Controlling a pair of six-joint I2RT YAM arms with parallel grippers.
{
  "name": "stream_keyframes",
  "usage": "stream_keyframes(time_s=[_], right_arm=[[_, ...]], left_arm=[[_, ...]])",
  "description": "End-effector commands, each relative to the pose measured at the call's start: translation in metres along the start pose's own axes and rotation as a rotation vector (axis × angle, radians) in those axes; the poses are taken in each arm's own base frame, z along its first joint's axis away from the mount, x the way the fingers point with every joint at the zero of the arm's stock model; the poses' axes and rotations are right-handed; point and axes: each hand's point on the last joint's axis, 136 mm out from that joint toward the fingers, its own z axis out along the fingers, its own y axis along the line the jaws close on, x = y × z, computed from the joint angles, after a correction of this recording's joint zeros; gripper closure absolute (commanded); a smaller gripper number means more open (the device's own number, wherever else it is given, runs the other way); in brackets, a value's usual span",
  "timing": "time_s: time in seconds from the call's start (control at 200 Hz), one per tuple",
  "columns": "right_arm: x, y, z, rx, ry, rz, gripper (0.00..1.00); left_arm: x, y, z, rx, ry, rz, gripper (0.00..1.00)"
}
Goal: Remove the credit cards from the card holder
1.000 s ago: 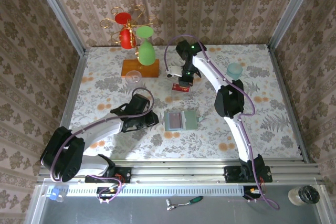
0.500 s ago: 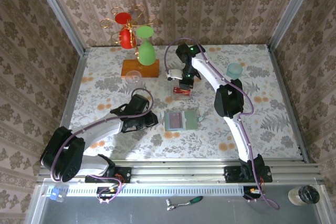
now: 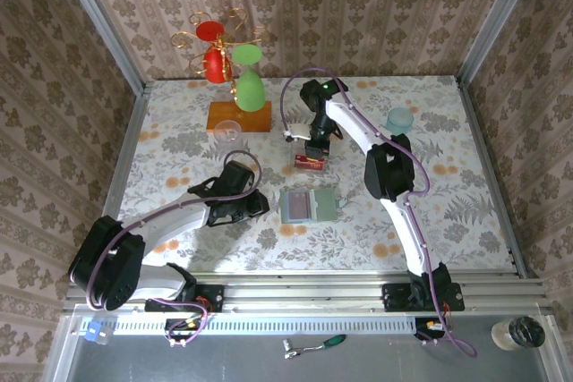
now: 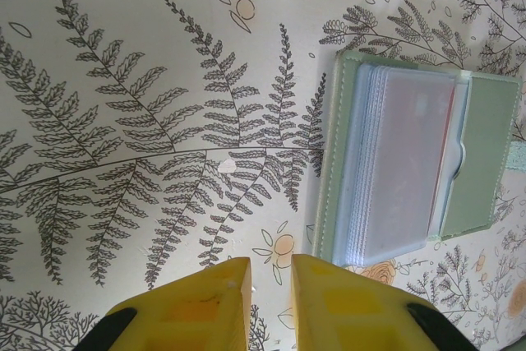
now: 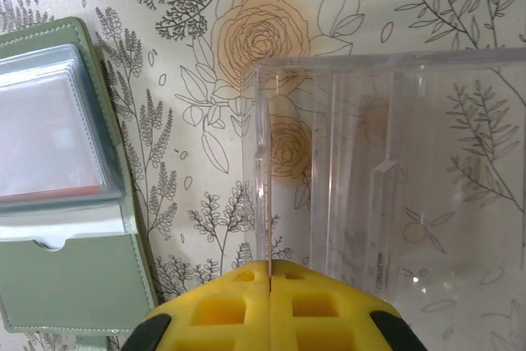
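Note:
The pale green card holder (image 3: 310,205) lies open on the table, its clear sleeves facing up. A red credit card (image 4: 415,145) shows through the sleeves, and its red edge (image 5: 49,191) shows again in the right wrist view. My right gripper (image 3: 311,154) hangs just behind the holder, shut on another red card (image 3: 310,164). From the wrist, its jaws (image 5: 270,265) are pressed together over the left wall of a clear plastic tray (image 5: 386,162). My left gripper (image 3: 260,206) rests left of the holder (image 4: 411,170), jaws (image 4: 269,265) slightly apart with nothing between them.
A wooden base with a wire stand holding red and green cups (image 3: 240,118) stands at the back left. A small clear dish (image 3: 226,129) sits beside it. A teal cup (image 3: 399,119) is at the back right. Patterned walls close in the table.
My right gripper has carried the red card toward the near side, closer to the card holder and over the clear tray. The left arm has stayed still.

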Motion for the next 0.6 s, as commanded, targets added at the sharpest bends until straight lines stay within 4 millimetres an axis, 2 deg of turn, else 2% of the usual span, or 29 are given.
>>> stream_keyframes(time_s=[0.0, 0.14, 0.29, 0.425, 0.595], right_arm=[[0.007, 0.017, 0.016, -0.107, 0.015, 0.010, 1.00], [0.006, 0.018, 0.022, -0.120, 0.011, 0.015, 1.00], [0.004, 0.017, 0.022, -0.121, 0.000, 0.023, 0.93], [-0.004, 0.015, 0.008, -0.089, -0.031, 0.016, 0.86], [-0.018, 0.013, -0.020, -0.029, -0.098, 0.011, 0.81]], left_arm=[[0.000, 0.000, -0.006, -0.002, -0.004, -0.006, 0.80], [0.000, 0.001, -0.006, -0.004, -0.002, -0.011, 0.80], [0.000, 0.002, -0.007, -0.004, -0.006, -0.011, 0.80], [0.001, 0.002, -0.006, -0.004, -0.006, -0.012, 0.80], [-0.001, 0.000, -0.007, -0.001, -0.006, -0.002, 0.80]])
